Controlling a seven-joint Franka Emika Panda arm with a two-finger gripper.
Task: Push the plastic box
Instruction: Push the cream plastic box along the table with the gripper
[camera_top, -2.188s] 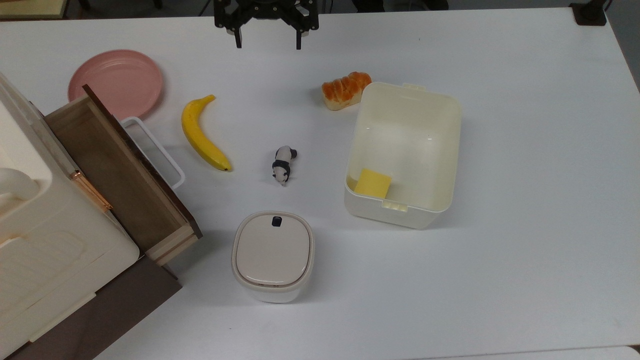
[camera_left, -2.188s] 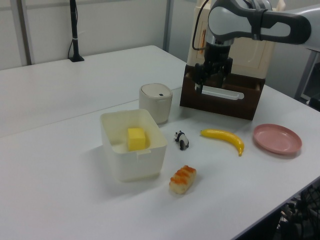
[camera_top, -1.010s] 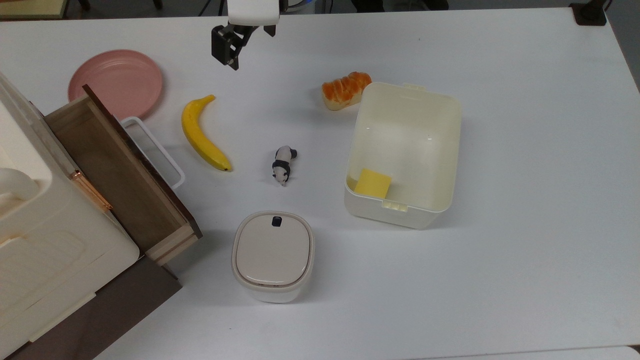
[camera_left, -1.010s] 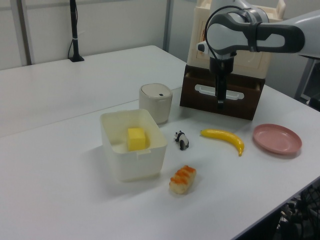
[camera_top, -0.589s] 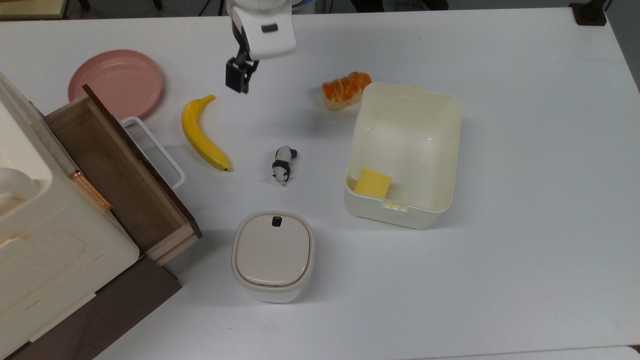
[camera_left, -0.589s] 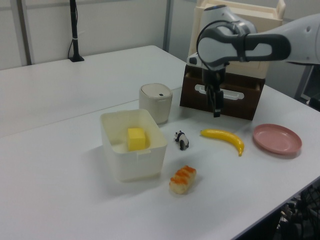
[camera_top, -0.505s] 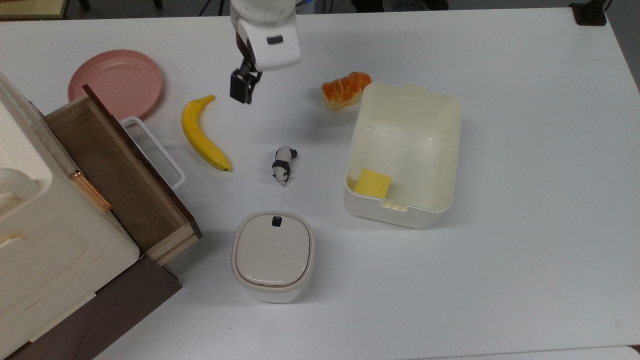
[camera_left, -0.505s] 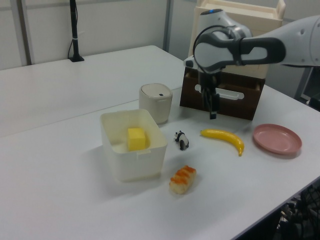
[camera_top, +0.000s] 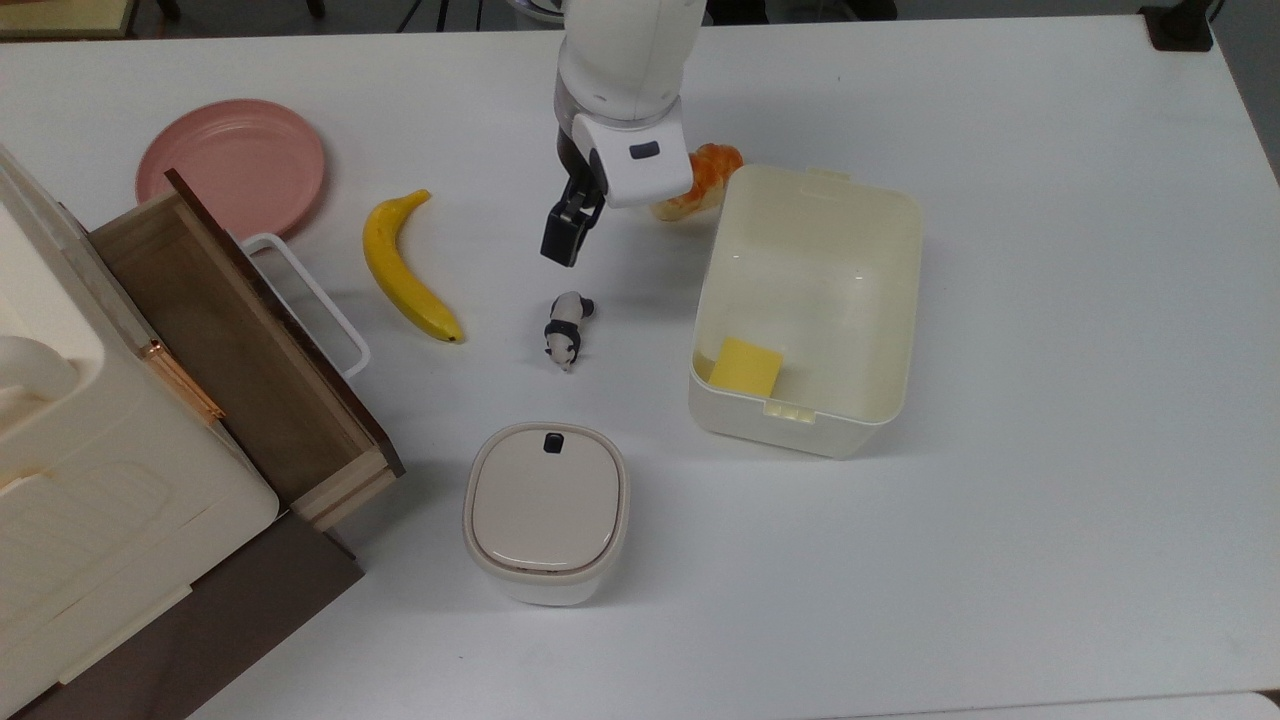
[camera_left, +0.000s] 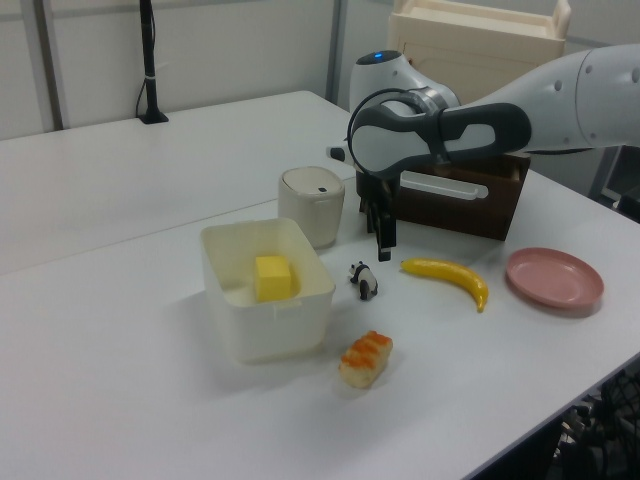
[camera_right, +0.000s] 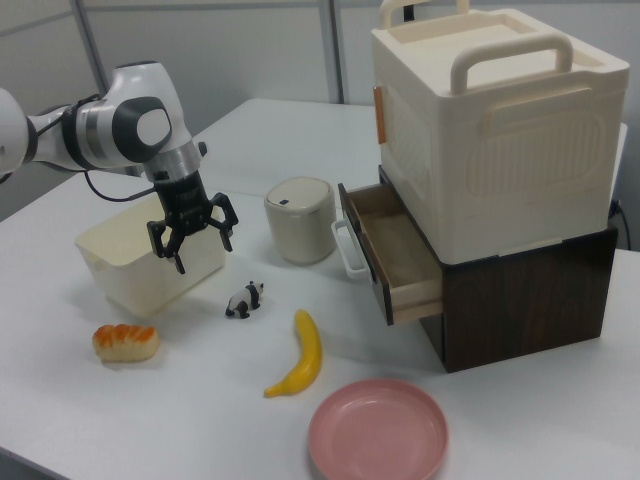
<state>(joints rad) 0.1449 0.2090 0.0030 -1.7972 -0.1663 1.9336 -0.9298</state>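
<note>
The plastic box (camera_top: 820, 280) is a large cream-white open tub right of centre in the top view, with a yellow block (camera_top: 745, 366) in its near corner. It also appears in the left view (camera_left: 270, 335) and the right view (camera_right: 130, 275). My gripper (camera_top: 558, 250) hangs above the table to the top view's left of the box, apart from it and just beyond a small panda figure (camera_top: 567, 330). In the right view the gripper (camera_right: 205, 250) is open and holds nothing. The left view sees the gripper (camera_left: 384, 250) edge-on, pointing down.
A bread roll (camera_top: 712, 170) lies by the box's far corner, partly under my arm. A banana (camera_top: 405, 265), a pink plate (camera_top: 232, 165) and a lidded white container (camera_top: 546, 510) are on the table. A cabinet with an open drawer (camera_top: 220, 340) stands at the top view's left.
My arm has come in from the far table edge toward the panda figure and the box, with the wrist turned. The gripper stays open. No object has moved.
</note>
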